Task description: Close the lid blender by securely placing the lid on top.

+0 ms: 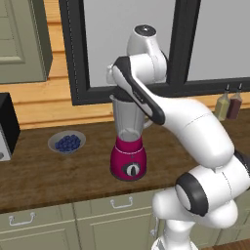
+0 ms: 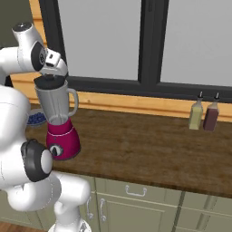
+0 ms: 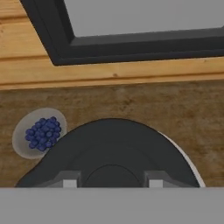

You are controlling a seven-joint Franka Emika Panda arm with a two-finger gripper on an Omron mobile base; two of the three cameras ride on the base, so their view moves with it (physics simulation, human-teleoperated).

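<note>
Over the blender mouth: lid nearly seated, pinched at its raised centre by gripper; left: press down, release.

claw: just the two tips show, cut by the bottom band, resting on the lid; grip unclear
lid: lower part cut off (covers the jar mouth)
blender: top rim behind the arm
bowl of blueberries: half hidden behind the jar
bottles: labels too small to read
</note>
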